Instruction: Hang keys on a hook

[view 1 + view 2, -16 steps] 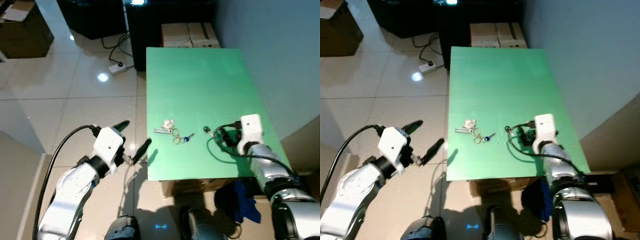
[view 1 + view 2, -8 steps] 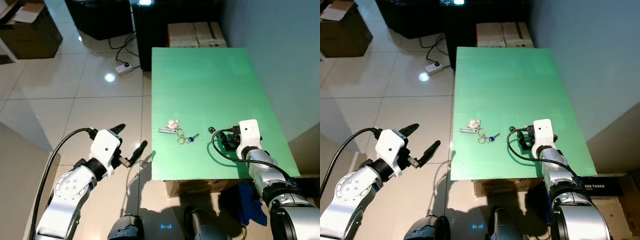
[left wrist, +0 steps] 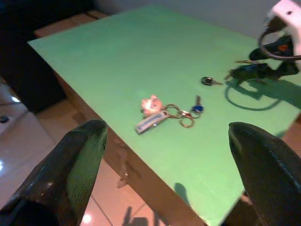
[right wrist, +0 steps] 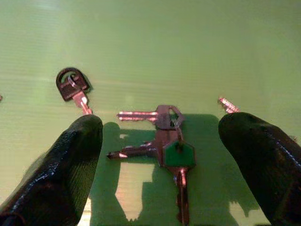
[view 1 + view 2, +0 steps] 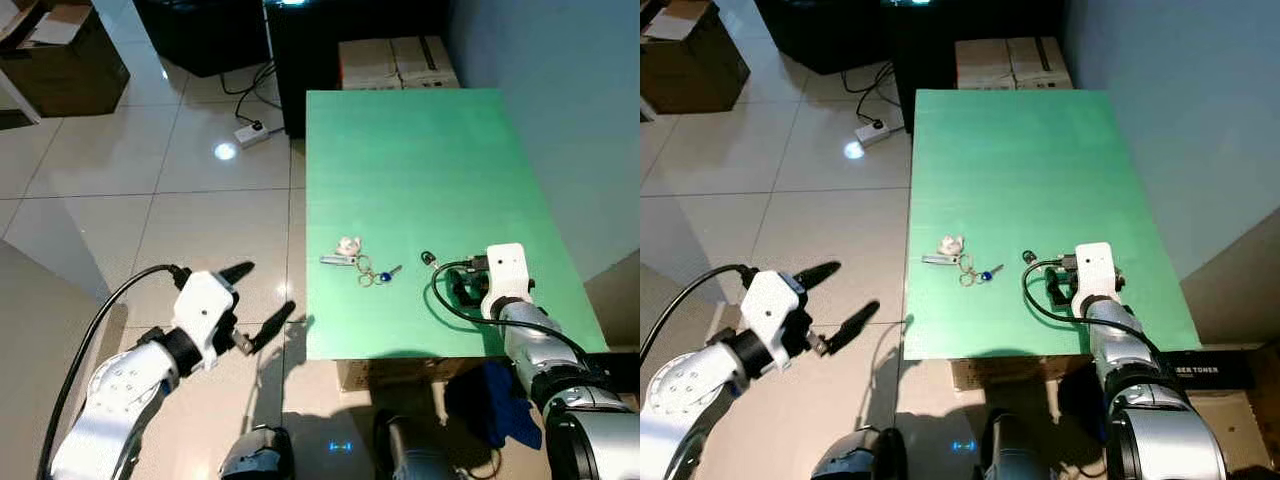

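Keys with a green tag (image 4: 170, 143) lie on the green table (image 5: 420, 160) between the spread fingers of the right gripper (image 4: 164, 160); left gripper (image 5: 258, 297) hangs wide over floor.

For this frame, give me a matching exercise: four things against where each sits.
Things:
1. left hand
2. right hand
3. green-tagged key bunch
4. key ring with pink charm

Places:
A. between open fingers, on the table
B. over the floor, off the table's left edge
C. low over the green table, near its right edge
D. mid-table, toward the left edge

Pairs: 1-B, 2-C, 3-A, 4-D
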Motion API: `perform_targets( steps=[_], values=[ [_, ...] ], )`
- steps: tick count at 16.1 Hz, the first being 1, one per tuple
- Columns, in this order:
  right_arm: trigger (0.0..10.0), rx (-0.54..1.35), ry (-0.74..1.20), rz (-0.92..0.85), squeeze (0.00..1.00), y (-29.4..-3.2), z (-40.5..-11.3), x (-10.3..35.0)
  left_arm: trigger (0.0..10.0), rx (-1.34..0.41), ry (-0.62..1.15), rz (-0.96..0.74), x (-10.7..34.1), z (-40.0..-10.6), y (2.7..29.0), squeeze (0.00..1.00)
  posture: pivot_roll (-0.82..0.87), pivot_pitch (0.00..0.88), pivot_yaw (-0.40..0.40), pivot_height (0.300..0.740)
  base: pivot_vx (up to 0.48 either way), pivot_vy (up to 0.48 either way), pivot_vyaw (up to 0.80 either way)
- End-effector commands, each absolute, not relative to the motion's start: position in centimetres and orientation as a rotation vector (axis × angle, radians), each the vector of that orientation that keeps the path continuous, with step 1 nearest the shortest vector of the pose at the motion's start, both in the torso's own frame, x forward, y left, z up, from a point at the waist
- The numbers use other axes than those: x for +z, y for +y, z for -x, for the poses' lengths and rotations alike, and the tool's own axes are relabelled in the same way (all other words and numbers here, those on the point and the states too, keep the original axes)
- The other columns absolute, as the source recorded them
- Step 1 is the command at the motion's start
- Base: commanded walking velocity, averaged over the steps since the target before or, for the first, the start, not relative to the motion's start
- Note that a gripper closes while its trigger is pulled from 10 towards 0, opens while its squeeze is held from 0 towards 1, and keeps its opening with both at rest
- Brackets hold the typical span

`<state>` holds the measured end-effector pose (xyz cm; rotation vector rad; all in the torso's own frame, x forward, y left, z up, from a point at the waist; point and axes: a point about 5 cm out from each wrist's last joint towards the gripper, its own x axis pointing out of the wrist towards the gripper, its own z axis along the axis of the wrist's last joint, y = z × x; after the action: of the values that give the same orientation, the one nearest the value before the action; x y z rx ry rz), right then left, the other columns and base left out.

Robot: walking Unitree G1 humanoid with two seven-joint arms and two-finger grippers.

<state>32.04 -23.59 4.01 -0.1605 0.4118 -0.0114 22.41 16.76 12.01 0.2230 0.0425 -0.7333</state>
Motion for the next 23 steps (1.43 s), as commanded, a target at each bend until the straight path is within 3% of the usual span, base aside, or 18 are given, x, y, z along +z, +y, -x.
perform_targets(
  steps=[1,2,3,13,15,17,23],
  values=[
    [10.0,-0.034,0.456,0.144,0.56,-24.0,-31.3,3.2,10.0,-0.768,0.046,-0.224,12.3,-22.0,16.6,0.0,0.07,0.24,0.084,0.74,0.0,0.0,0.0],
    [10.0,-0.031,0.464,0.139,0.41,-24.0,-31.1,3.0,10.0,-0.775,0.046,-0.232,12.3,-21.9,16.6,0.0,0.07,0.24,0.09,0.74,0.0,0.0,0.0],
    [10.0,-0.023,0.469,0.119,0.0,-23.9,-30.9,2.7,10.0,-0.778,0.046,-0.234,12.4,-21.8,16.7,0.0,0.08,0.239,0.098,0.74,0.0,0.0,0.0],
    [10.0,-0.107,0.393,0.065,0.0,-25.2,-30.3,2.9,10.0,-0.824,0.067,-0.249,12.9,-21.5,17.0,0.0,0.11,0.245,0.131,0.74,0.0,0.0,0.0],
    [10.0,-0.096,0.395,0.108,0.0,-25.4,-30.4,3.0,10.0,-0.823,0.066,-0.25,13.0,-21.4,17.1,0.0,0.11,0.246,0.128,0.74,0.0,0.0,0.0],
    [10.0,-0.071,0.415,0.26,0.0,-25.4,-30.5,3.1,10.0,-0.817,0.066,-0.246,12.8,-21.5,16.9,0.0,0.11,0.241,0.117,0.74,0.0,0.0,0.0],
    [10.0,-0.082,0.373,0.282,0.0,-25.6,-31.2,4.1,10.0,-0.805,0.07,-0.247,12.8,-21.3,17.1,0.0,0.12,0.24,0.106,0.74,0.0,0.0,0.0]
  ],
)
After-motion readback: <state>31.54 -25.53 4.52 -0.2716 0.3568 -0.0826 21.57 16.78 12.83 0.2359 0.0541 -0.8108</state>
